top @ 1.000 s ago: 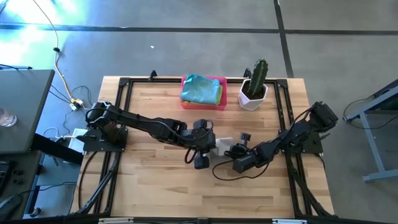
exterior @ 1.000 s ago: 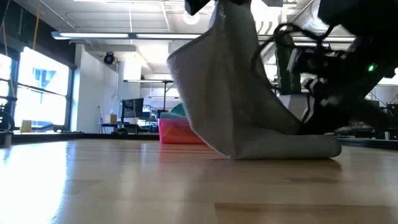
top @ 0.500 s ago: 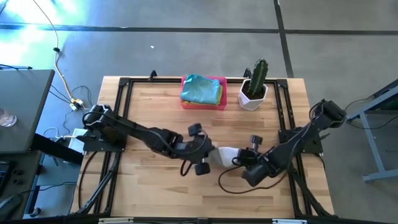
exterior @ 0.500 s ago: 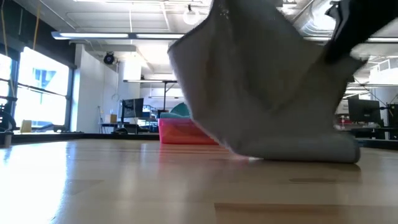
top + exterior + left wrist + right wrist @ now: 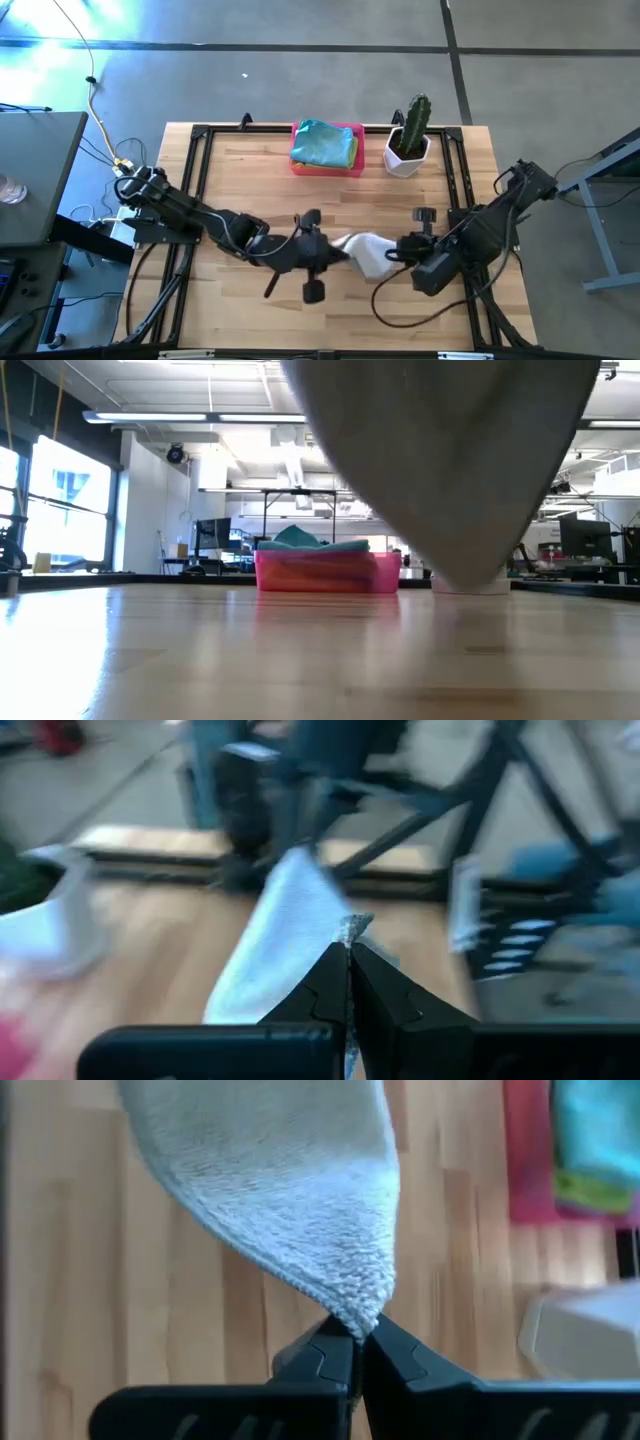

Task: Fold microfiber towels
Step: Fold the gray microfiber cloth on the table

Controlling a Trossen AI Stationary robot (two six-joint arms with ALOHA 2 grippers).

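Grey towel (image 5: 366, 252) stretched crosswise between left gripper (image 5: 338, 252) and right gripper (image 5: 393, 256).

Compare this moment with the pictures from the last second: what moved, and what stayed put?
Both grippers, left and right, stayed shut on the grey towel and carried it toward the table's front edge; its bottom edge, dragging on the wood earlier, now hangs clear. The pink tray with its towels and the cactus pot stayed put.
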